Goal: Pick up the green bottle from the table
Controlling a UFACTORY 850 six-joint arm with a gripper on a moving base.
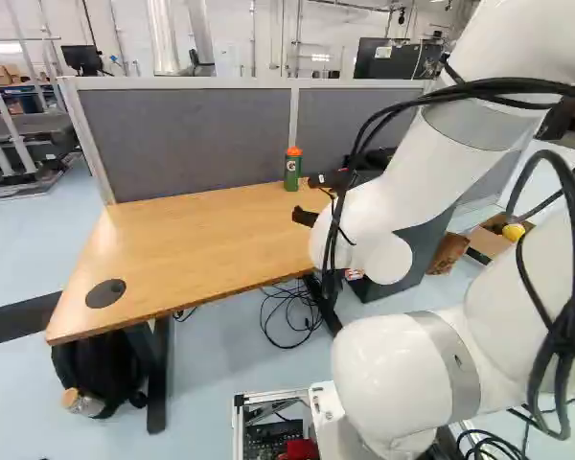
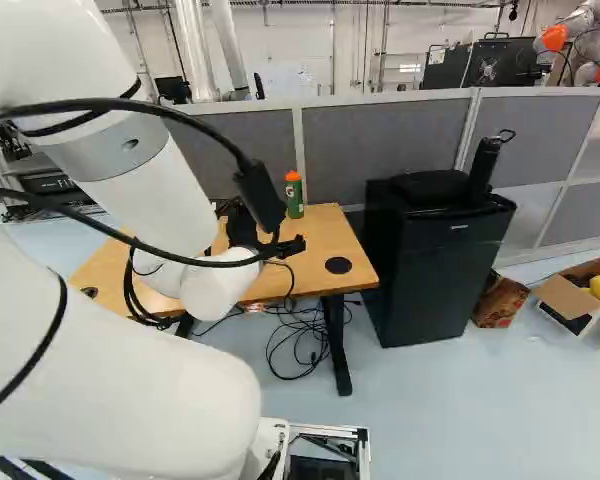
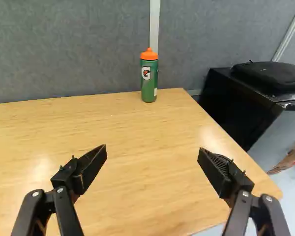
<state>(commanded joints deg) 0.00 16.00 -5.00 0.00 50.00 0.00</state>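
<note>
A green bottle with an orange lid [image 3: 149, 81] stands upright on the pale wooden worktop [image 3: 123, 128]. The black two-fingered pincer [image 1: 303, 198] is spread wide, short of the bottle.

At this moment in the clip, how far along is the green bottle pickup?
Early on. Looks done: the black two-fingered gripper is open and faces the orange-capped green plastic bottle. In hand: nothing. Left: approaching, gripping and lifting, since the bottle stands upright on the rectangular light wooden table, well ahead of the gripper.
</note>
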